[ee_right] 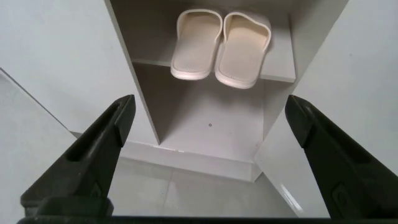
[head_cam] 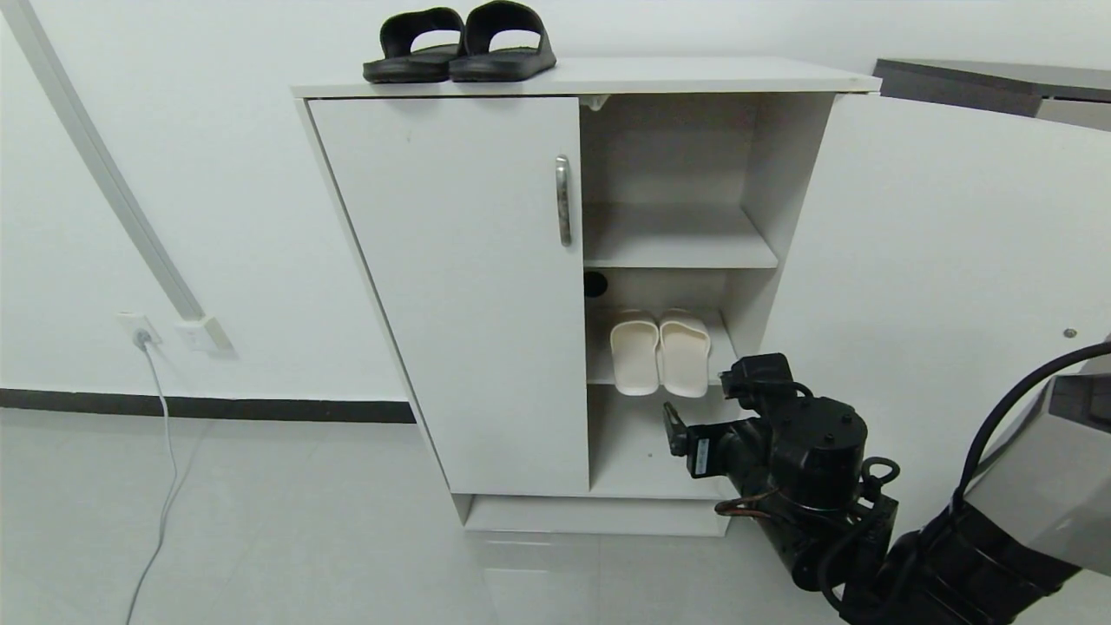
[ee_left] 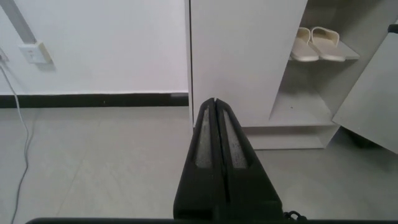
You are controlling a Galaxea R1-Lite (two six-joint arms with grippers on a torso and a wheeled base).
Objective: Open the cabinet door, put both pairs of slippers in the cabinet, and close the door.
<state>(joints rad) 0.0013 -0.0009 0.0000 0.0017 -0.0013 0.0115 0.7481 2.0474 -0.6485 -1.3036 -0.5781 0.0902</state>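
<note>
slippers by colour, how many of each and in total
black rubber slide slippers, on top of the white wooden cabinet: 2
cream foam slippers, on its middle shelf: 2
total: 4

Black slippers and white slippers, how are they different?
Colour: the black slippers are dark, while the white slippers are creamy white.
Place: the black slippers sit out on top of the cabinet, while the white slippers are already inside it, on a shelf in the open side.
Both are slip-on slides, and each pair lies neatly side by side.
</note>
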